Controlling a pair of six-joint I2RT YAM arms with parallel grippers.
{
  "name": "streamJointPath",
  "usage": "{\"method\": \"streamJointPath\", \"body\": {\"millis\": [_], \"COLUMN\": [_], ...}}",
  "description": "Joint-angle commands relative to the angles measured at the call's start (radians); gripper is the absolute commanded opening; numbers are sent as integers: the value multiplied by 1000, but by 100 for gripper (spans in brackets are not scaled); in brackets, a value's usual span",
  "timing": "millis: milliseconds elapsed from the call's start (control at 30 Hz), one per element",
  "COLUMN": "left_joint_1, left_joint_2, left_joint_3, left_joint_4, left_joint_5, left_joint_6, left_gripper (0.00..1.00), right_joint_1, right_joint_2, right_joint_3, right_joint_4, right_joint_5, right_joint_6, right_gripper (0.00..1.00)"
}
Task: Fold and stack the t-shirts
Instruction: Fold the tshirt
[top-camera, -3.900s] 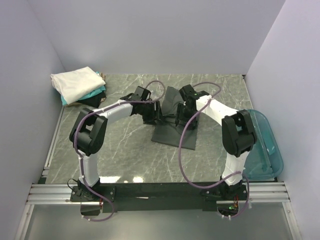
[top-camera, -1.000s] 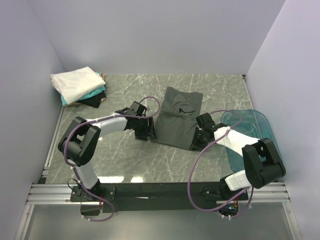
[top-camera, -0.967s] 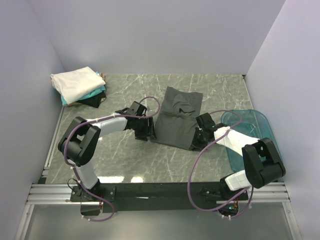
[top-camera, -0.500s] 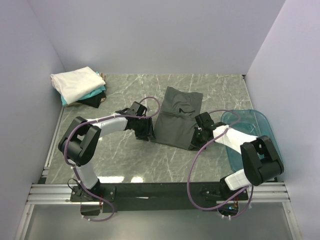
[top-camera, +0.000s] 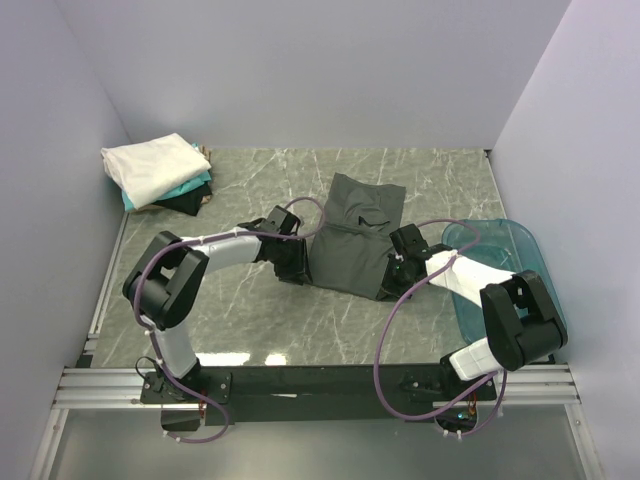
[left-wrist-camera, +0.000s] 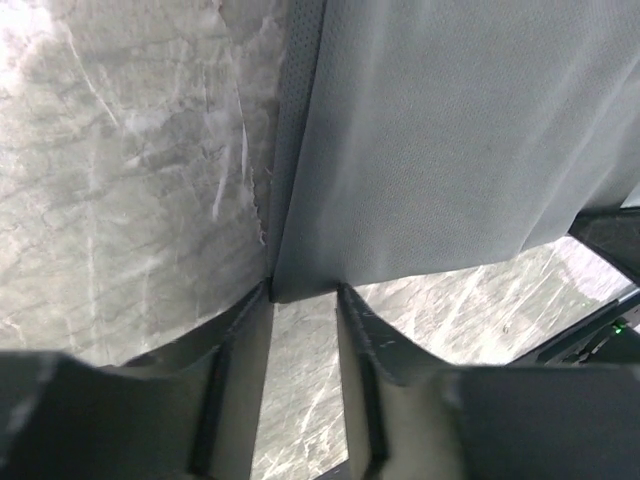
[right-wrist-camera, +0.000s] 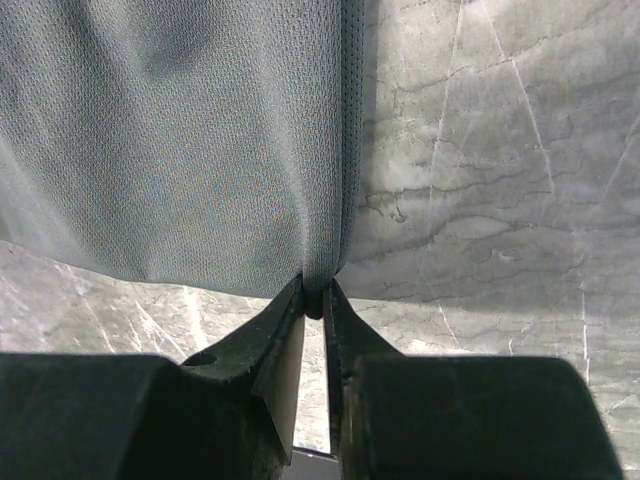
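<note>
On veined marble (top-camera: 250, 310), folded charcoal knit t-shirt (top-camera: 352, 240), right pincer (right-wrist-camera: 313, 298) pinching its edge, left pincer (left-wrist-camera: 303, 300) parted.

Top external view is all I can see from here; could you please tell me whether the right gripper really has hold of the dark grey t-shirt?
Observer: Yes. In the right wrist view the right gripper is closed on a folded edge of the dark grey t-shirt, with the cloth pinched between its tips.
Operator: Thank you. Is the left gripper clamped on its corner as well?
Observer: Not that I can see. In the left wrist view the left gripper stands open, and the shirt's corner lies just at the mouth of the gap, unclamped.
Operator: Is anything else between its fingers?
Observer: Only bare table shows through the gap.
</note>
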Motion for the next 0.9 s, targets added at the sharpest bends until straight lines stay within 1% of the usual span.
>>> {"method": "streamJointPath", "body": {"millis": [0, 67, 100, 133, 267, 333, 433, 467, 500, 533, 600, 733, 867], "left_joint_1": [-11, -17, -18, -20, -23, -24, -31, -31, -34, -37, -40, -44, -55], "left_joint_2": [37, 43, 46, 48, 53, 59, 63, 63, 63, 54, 37, -50, -157], "left_joint_3": [16, 23, 23, 21, 26, 32, 30, 30, 27, 24, 15, -29, -85], "left_joint_4": [-13, -25, -24, -25, -25, -27, -28, -28, -25, -27, -18, -9, -5], "left_joint_5": [-58, -75, -87, -93, -107, -115, -127, -132, -133, -138, -158, -193, -225], "left_joint_6": [-7, -16, -21, -24, -34, -36, -39, -42, -42, -45, -45, -62, -87], "left_gripper": [36, 34, 27, 24, 22, 16, 10, 8, 3, 1, 1, 1, 1], "right_joint_1": [13, 15, 13, 12, 12, 12, 13, 13, 12, 13, 12, 12, 13], "right_joint_2": [41, 41, 41, 40, 43, 44, 41, 35, 32, 28, 18, -12, -104], "right_joint_3": [-10, -7, -5, -4, 1, 2, 1, -4, -7, -10, -14, -25, -70], "right_joint_4": [-20, -24, -27, -29, -34, -35, -41, -44, -47, -49, -55, -70, -77], "right_joint_5": [32, 32, 33, 33, 35, 36, 41, 43, 47, 49, 50, 49, 38], "right_joint_6": [-25, -28, -31, -32, -45, -46, -51, -49, -48, -48, -48, -40, -5], "right_gripper": [18, 14, 13, 13, 12, 11, 7, 3, 1, 0, 0, 0, 0]}}
